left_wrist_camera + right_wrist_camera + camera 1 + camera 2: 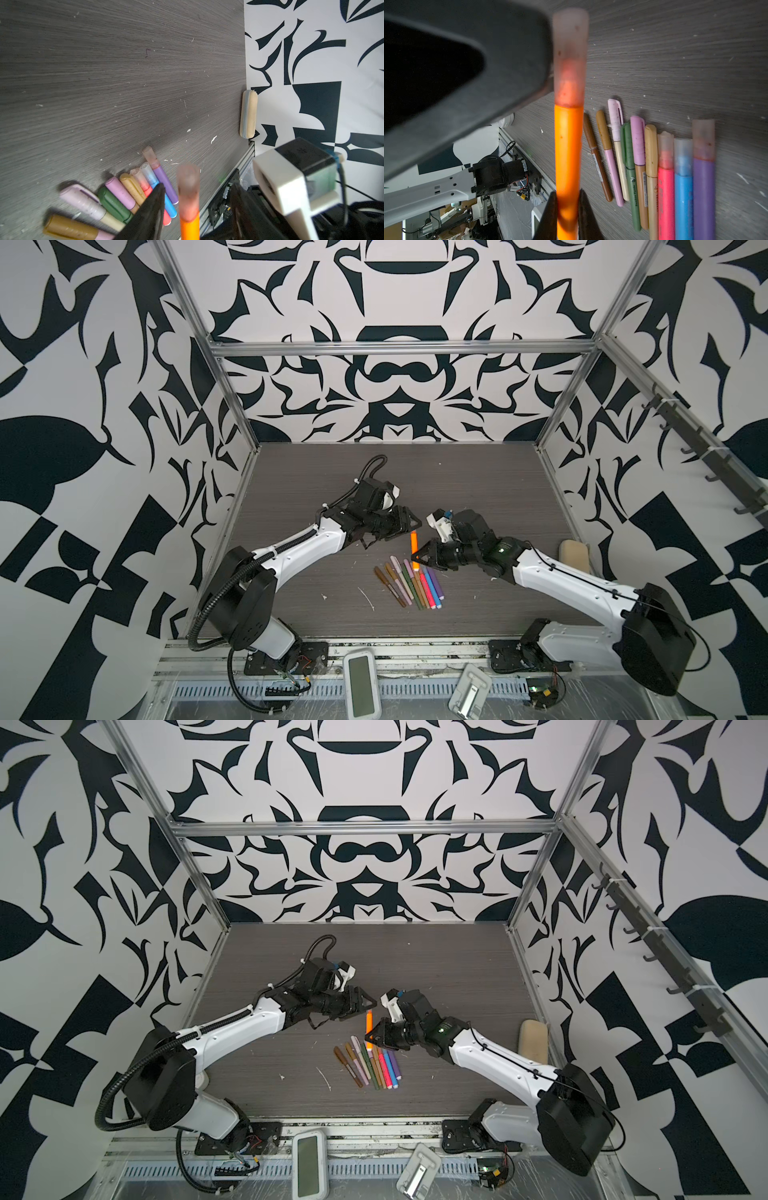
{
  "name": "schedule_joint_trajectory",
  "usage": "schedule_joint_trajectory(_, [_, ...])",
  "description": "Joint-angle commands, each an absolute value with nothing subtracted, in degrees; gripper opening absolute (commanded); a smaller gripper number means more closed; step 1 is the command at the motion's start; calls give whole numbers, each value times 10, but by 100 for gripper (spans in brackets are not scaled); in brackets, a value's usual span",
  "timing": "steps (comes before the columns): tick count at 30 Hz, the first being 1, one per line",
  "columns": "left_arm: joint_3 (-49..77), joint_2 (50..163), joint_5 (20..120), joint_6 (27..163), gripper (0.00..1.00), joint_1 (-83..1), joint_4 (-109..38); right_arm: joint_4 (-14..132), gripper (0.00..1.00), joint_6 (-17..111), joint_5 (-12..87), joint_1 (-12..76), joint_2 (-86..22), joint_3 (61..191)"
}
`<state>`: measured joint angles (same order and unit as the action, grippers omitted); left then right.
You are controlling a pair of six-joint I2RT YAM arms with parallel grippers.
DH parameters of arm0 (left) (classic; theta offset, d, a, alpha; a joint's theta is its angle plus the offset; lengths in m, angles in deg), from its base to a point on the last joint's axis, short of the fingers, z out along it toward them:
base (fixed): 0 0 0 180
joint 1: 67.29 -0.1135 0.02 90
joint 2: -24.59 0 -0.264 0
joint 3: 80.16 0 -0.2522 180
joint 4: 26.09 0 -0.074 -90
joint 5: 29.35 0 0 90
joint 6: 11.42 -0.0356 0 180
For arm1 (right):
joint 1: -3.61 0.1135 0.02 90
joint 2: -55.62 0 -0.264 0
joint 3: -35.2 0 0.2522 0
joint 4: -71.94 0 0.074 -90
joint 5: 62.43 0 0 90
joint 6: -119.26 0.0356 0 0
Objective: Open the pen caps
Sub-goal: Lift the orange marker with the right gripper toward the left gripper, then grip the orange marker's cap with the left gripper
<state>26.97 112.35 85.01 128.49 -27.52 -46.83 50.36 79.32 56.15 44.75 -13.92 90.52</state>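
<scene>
You get bright, even light and soft shadows. Both top views bow at their edges; the left wrist view blurs the orange felt-tip pen [189,228] and its translucent pinkish cap [188,187].

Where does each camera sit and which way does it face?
Both top views: high over the near edge, looking down and back at the table; left arm and right arm show whole.
Left wrist: behind the left end effector, facing across the table toward the side wall; its fingers show, plus the right wrist camera.
Right wrist: behind the right end effector, looking along the orange pen it grips; its fingers and the left arm show.
Shared: both wrist views show the pen's cap and the row of pens.
</scene>
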Motion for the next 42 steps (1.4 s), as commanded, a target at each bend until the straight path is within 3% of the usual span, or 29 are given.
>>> schedule_joint_trajectory(1, [267, 1135, 858, 1289, 49, -274, -462, 519, 11, 792, 571, 453, -120, 907])
schedule_joint_trajectory(7, [263, 1139, 860, 1288, 32, -272, -462, 518, 11, 793, 574, 456, -119, 906])
schedule_joint_trajectory(11, [262, 1137, 867, 1282, 0, -270, -461, 512, 11, 791, 566, 457, -118, 906])
schedule_joint_trajectory(13, [263, 1134, 869, 1279, 0, -269, -462, 506, 13, 790, 554, 457, -115, 907])
schedule_joint_trajectory(16, [266, 1125, 869, 1275, 0, -265, -461, 481, 41, 779, 532, 457, -117, 917])
schedule_joint_trajectory(20, [268, 1118, 868, 1272, 0, -263, -460, 462, 46, 760, 519, 457, -135, 931])
schedule_joint_trajectory(28, [275, 1107, 868, 1273, 0, -262, -458, 479, 33, 766, 509, 457, -163, 944])
schedule_joint_trajectory(30, [274, 1106, 868, 1273, 0, -262, -456, 487, 23, 770, 509, 457, -161, 940])
schedule_joint_trajectory(32, [269, 1110, 861, 1279, 0, -264, -451, 495, 0, 777, 512, 458, -157, 928])
schedule_joint_trajectory(36, [168, 1153, 833, 1205, 0, -302, -543, 499, 0, 802, 488, 481, -122, 874])
schedule_joint_trajectory(42, [-106, 1294, 782, 1087, 0, -442, -701, 504, 0, 845, 433, 564, -39, 800])
